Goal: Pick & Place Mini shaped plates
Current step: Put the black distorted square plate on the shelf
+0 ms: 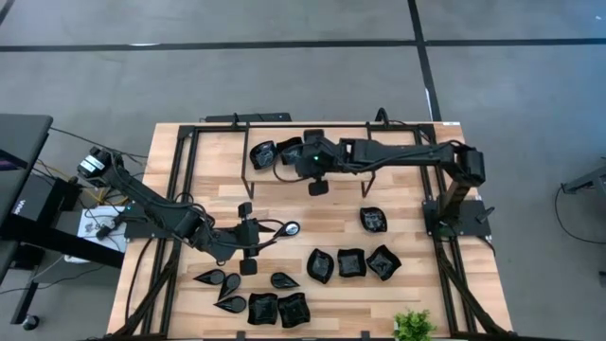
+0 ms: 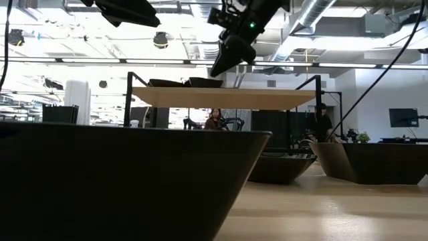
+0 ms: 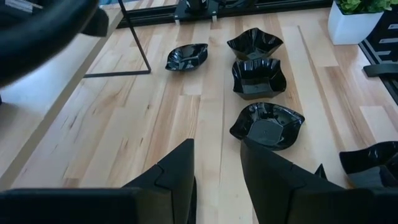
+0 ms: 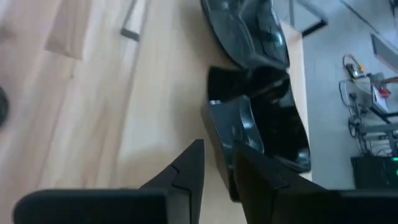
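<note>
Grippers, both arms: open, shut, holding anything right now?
Left gripper: open, empty, above bare table.
Right gripper: open, empty, over the raised shelf's plates.

We count about a dozen glossy black mini shaped plates on the tabletop. Two sit at the far centre, a wavy one (image 1: 262, 154) and a squarer one (image 1: 289, 152) touching it. One wavy dish (image 1: 373, 220) lies alone toward the right. Nearer, three wavy-square dishes (image 1: 351, 263) form a close row. At the near left we see four teardrop plates (image 1: 210, 278) lying flat with pointed tips, and just beside them two square dishes (image 1: 262, 308) side by side.
</note>
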Controlling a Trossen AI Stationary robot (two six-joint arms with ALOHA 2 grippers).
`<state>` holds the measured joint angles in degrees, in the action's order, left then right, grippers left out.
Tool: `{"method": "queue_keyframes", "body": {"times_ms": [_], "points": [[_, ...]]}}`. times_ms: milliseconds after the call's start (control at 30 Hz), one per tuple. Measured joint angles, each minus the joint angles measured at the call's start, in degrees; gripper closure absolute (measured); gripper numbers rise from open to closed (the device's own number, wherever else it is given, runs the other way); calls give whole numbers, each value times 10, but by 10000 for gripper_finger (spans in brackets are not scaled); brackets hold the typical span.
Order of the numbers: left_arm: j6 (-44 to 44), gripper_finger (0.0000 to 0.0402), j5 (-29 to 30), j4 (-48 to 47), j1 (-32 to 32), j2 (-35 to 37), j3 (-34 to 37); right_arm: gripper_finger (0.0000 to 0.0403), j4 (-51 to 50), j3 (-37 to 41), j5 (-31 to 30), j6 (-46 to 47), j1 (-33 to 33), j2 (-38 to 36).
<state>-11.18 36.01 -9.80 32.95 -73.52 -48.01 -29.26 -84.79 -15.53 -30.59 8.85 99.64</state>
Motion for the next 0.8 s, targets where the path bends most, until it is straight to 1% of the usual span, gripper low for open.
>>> {"method": "queue_keyframes", "body": {"times_ms": [233, 400, 633, 700, 800], "points": [[0, 268, 0, 0, 0, 0, 0, 325, -2, 0, 14, 0, 25, 1], [7, 268, 0, 4, 0, 0, 0, 325, 3, 0, 63, 1, 37, 10], [8, 268, 0, 4, 0, 0, 0, 326, 16, 1, 65, 0, 44, 29], [9, 268, 0, 4, 0, 0, 0, 332, 16, 0, 65, -7, 44, 31], [9, 268, 0, 4, 0, 0, 0, 355, 14, 0, 65, -9, 44, 31]]}}
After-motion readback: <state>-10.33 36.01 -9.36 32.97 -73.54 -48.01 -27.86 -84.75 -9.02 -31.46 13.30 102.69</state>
